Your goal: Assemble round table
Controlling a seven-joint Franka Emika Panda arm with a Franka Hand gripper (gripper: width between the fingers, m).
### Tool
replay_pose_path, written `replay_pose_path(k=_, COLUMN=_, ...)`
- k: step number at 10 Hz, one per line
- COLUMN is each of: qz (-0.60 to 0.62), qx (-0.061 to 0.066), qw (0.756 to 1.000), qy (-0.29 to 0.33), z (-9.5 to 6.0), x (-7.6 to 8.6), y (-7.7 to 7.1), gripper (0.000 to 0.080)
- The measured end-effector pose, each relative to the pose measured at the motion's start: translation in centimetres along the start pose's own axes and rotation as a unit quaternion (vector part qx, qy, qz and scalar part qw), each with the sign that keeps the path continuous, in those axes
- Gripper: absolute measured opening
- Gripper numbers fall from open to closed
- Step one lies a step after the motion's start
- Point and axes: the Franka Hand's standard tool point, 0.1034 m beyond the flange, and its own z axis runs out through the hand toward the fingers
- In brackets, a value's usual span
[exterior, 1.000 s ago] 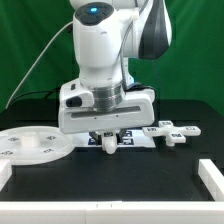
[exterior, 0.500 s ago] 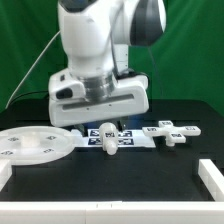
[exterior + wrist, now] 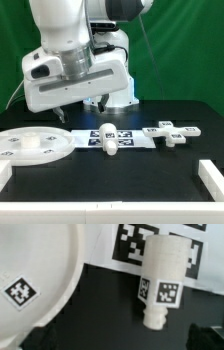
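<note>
White plastic, smooth and matte, makes up every furniture part here. The round disc (image 3: 35, 147) is wide and flat with a raised rim. It lies on the black table (image 3: 150, 170) at the exterior view's left and carries small black-and-white square tags on its face. The leg (image 3: 165, 272) is a short, thick cylinder with a narrower stub at one end and a tag on its side. It lies on its side a short way from the disc's rim, with part of the marker board and some dark table between them. Its thick end rests over the marker board (image 3: 135, 139) and its stub end over bare table. The small lobed foot (image 3: 176, 138) sits farther toward the exterior view's right, near the end of the marker board and well apart from the disc.

The gripper (image 3: 82, 107) hangs above the table, tilted, over the gap between disc and leg. Its dark fingers (image 3: 100, 101) look spread apart with nothing between them and touch no part. At this angle, how wide the jaws stand is hard to judge.
</note>
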Motion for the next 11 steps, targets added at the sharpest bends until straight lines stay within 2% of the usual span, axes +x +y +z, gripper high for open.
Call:
replay_pose_path(k=3, qz=-0.004, qx=0.001, qw=1.0, qy=-0.001, z=0.3, x=-0.2, y=0.1, gripper=0.0649)
replay_pose_path(k=4, qz=-0.057, qx=0.003, qw=0.998, qy=0.0, z=0.8, x=-1.1, y=1.8, gripper=0.0649)
replay_pose_path(k=5, qz=-0.073, qx=0.006, qw=0.997, qy=0.002, z=0.9, x=-2.5, y=4.6, gripper=0.0649)
replay_pose_path(k=7, qz=-0.125, qx=-0.011, qw=0.992, qy=0.024, z=2.2, x=-4.1, y=9.6, gripper=0.0649)
replay_pose_path(k=8, qz=-0.133, qx=-0.017, qw=0.99, qy=0.035, z=3.3, x=-4.5, y=11.5, gripper=0.0649)
replay_pose_path(k=9, qz=-0.119, qx=-0.013, qw=0.992, qy=0.031, z=3.3, x=-4.6, y=11.1, gripper=0.0649)
replay_pose_path(k=11, qz=-0.12, qx=-0.013, qw=0.992, qy=0.029, z=3.4, x=-4.6, y=11.1, gripper=0.0649)
